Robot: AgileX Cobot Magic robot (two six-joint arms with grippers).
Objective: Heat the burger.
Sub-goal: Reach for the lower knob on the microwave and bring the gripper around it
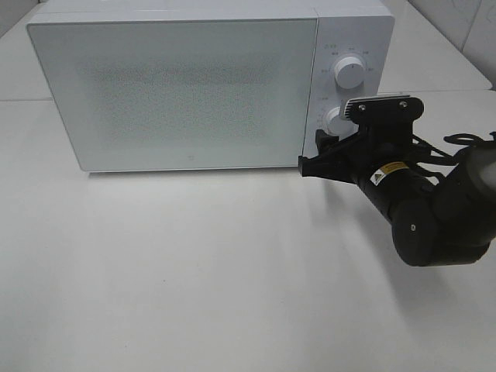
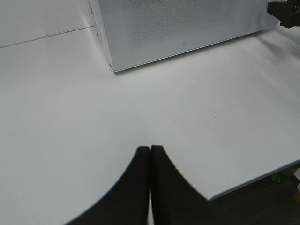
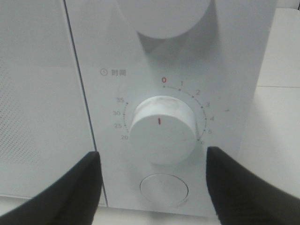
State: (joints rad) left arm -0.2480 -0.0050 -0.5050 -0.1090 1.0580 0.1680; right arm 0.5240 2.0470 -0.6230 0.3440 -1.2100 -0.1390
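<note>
The burger shows in no view. The microwave (image 1: 178, 85) at 12 o'clock on the desk (image 1: 232, 271) has its frosted door shut, so the burger is probably inside, but I cannot tell.

The right jaws stand wide apart on either side of the timer knob (image 3: 163, 129), near it but not touching. The knob's red mark sits at 12 o'clock, on zero. The left jaws are pressed together over bare desk, well apart from the microwave.

What could go wrong from here:
- The knob is smooth and rounded. If the jaws close off-centre, they could slip round it and leave the timer unset.
- A round button (image 3: 164, 190) lies just beside the knob at 6 o'clock. It is likely the door release, so jaws sagging during the turn could pop the door open.
- A second knob (image 3: 161, 18) sits at 12 o'clock from the timer. Drifting up would change the wrong setting.
- Pushing in too hard could shove the microwave back across the desk.
- One long wrist turn could overshoot on the closely marked dial and overheat the food.
</note>
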